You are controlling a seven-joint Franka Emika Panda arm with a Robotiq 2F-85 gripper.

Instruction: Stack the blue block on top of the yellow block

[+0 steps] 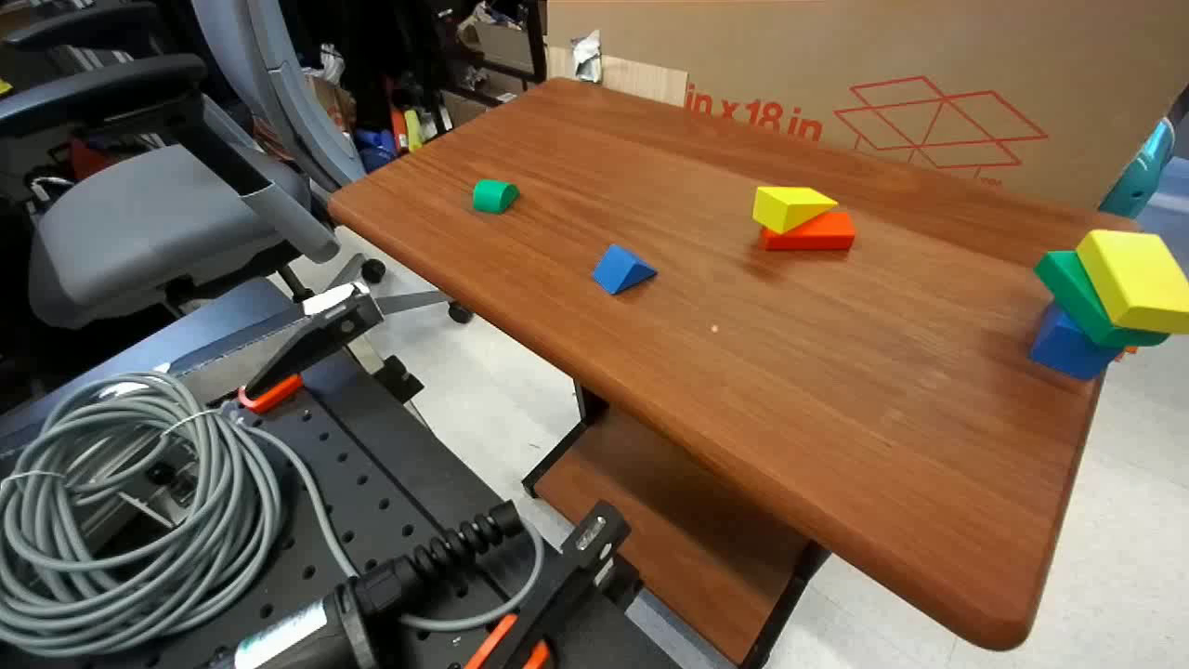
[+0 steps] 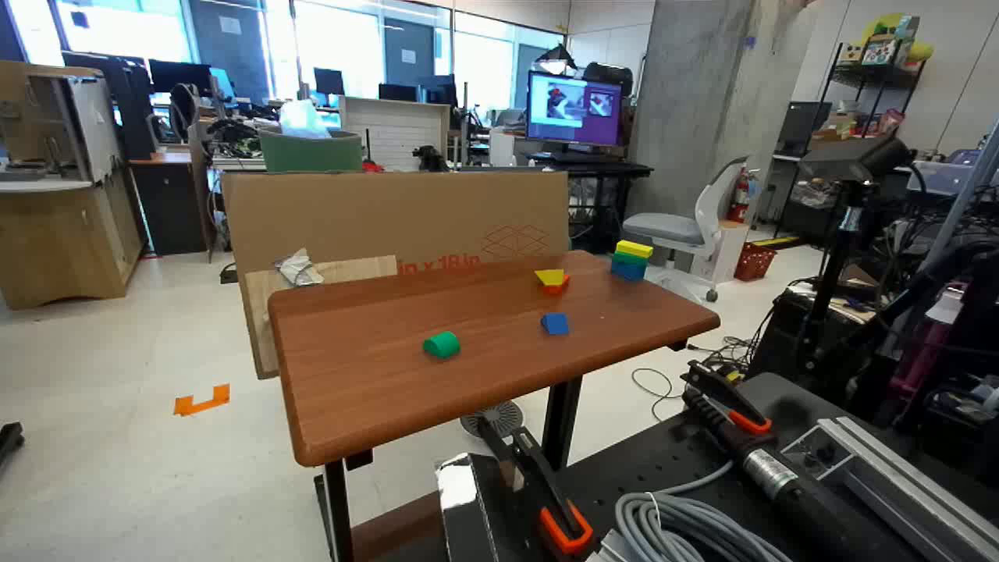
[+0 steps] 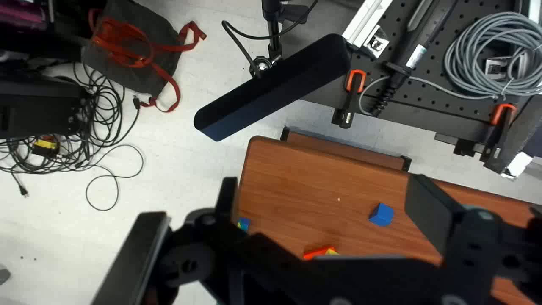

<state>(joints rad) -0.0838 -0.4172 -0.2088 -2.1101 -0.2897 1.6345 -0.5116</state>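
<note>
"Brown wood, widest of all: the surface (image 1: 743,372). Next in size?"

"Dark fingers (image 3: 427,216), in the wrist view only. Spread wide, holding nothing, and seemingly high above the surface."

"Then?"

"Tall stack (image 1: 1101,314) near an edge: large blue block (image 1: 1068,346) below, green slab (image 1: 1073,288) askew, bigger yellow block (image 1: 1135,279) on top. Farther in, smaller yellow block (image 1: 788,206) resting on the red block (image 1: 822,232)."

"Yellow twice. Meant for which?"

"Cannot tell. Settle that before lifting."

"And the small blue block (image 1: 622,269)?"

"Alone on the surface in both exterior views, apart from the small green block (image 1: 494,196) and from either yellow. Not yet stacked. Step in hand, by guess: reaching for that wedge."

"Best done how?"

"Turn the fingers to meet the flat-looking ends, not the slopes, for fear of slipping on the slant. Come straight down, centred, stopping just short of the wood. Close gently, then lift clear of every block before crossing."

"And on arrival?"

"Keep level, lower slowly onto the flattest part of the chosen yellow, and let go only once fully seated. Push nothing sideways, for fear of toppling the support."
</note>
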